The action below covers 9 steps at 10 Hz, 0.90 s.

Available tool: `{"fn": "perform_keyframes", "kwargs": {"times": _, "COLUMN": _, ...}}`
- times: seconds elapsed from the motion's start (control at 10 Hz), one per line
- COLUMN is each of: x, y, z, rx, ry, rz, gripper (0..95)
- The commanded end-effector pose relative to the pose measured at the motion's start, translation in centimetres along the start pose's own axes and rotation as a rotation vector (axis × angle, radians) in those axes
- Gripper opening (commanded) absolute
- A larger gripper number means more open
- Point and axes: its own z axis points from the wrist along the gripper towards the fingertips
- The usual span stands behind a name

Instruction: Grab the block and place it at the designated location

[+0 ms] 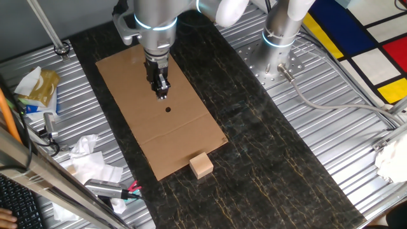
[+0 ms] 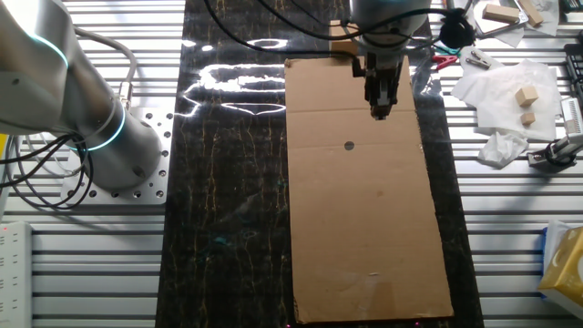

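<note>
Gripper [image 1: 162,93] hung over the cardboard sheet [image 1: 127,79], fingers nearly together, holding nothing. Block [image 1: 201,165] sat at the sheet's edge, well apart from the black dot [image 1: 168,109].

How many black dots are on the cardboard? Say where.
1. The black dot sits mid-sheet on the cardboard, close by the gripper; the arm hides some cardboard in each view.

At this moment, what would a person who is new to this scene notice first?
First, the gripper hanging over the brown cardboard sheet, near the small black dot marked on it. Next, the pale wooden block sitting at the sheet's edge on the dark marbled tabletop, apart from the gripper. Crumpled white paper lies on the metal surface beside it.
</note>
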Motion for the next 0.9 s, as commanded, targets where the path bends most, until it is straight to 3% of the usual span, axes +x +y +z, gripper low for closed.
{"fn": "perform_keyframes", "kwargs": {"times": 0.1, "x": -0.01, "y": 0.1, "z": 0.1, "rx": 0.002, "ry": 0.001, "rz": 0.002, "gripper": 38.0}}
{"fn": "perform_keyframes", "kwargs": {"times": 0.9, "x": -0.42, "y": 1.01, "z": 0.36, "rx": 0.001, "ry": 0.004, "rz": 0.024, "gripper": 38.0}}
